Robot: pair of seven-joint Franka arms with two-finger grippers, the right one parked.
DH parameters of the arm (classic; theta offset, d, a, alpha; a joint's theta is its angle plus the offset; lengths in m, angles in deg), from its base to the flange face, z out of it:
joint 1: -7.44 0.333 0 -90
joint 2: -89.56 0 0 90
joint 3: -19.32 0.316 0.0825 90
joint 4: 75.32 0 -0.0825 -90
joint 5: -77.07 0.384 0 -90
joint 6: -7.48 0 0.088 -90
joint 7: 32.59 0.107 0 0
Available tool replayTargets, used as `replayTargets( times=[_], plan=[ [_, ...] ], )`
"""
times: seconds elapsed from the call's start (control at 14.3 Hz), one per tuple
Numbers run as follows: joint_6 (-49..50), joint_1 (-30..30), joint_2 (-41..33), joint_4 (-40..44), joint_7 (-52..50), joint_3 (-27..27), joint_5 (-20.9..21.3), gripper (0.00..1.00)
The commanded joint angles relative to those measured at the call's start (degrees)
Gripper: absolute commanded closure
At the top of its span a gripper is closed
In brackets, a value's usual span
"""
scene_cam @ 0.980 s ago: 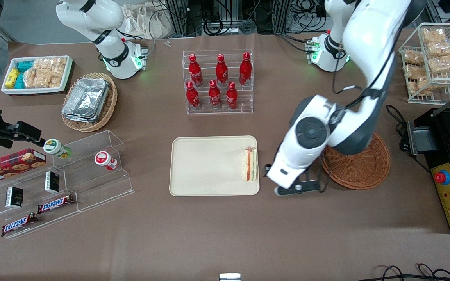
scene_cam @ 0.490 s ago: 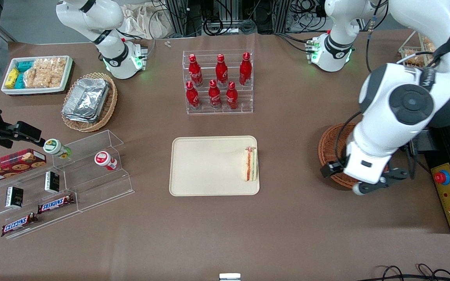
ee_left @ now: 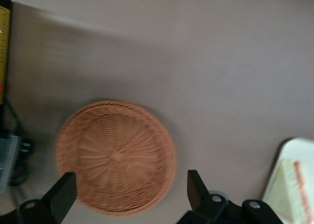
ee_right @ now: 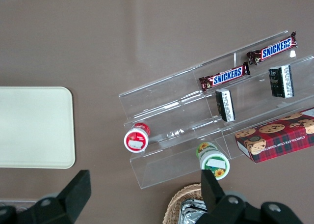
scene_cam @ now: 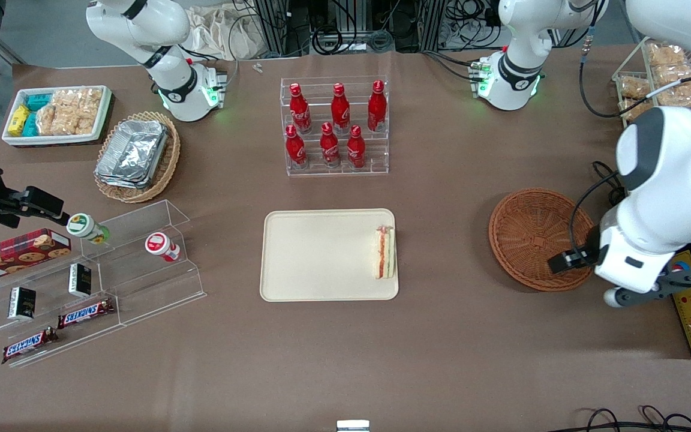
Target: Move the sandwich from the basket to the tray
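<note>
Our gripper [ee_left: 127, 194] hangs empty, fingers apart, at the basket's [scene_cam: 535, 239] edge — sandwich [scene_cam: 384, 252] already on the tray [scene_cam: 315, 255], well apart.

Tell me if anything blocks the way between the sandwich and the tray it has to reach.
Nothing does: the sandwich already lies on the tray, at the edge nearest the basket. The basket is empty. The gripper is open, holds nothing, and hangs above the basket's rim toward the working arm's end of the table.

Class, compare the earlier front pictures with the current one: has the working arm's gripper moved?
Yes. The gripper, open and empty, has swung away from the tray holding the sandwich, passing over the basket toward the working arm's end of the table.
</note>
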Motion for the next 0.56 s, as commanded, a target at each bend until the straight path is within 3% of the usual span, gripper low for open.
replayTargets(
  times=[0.0, 0.21, 0.49],
  plan=[
    [1.8, -1.2, -4.4, -4.4, 9.8, 4.2, -2.7, 0.0],
    [1.8, -1.4, -6.9, -8.0, 19.6, 8.1, -6.5, 0.0],
    [1.8, -1.3, -4.4, -3.7, 19.9, 8.0, -4.0, 0.0]
  ],
)
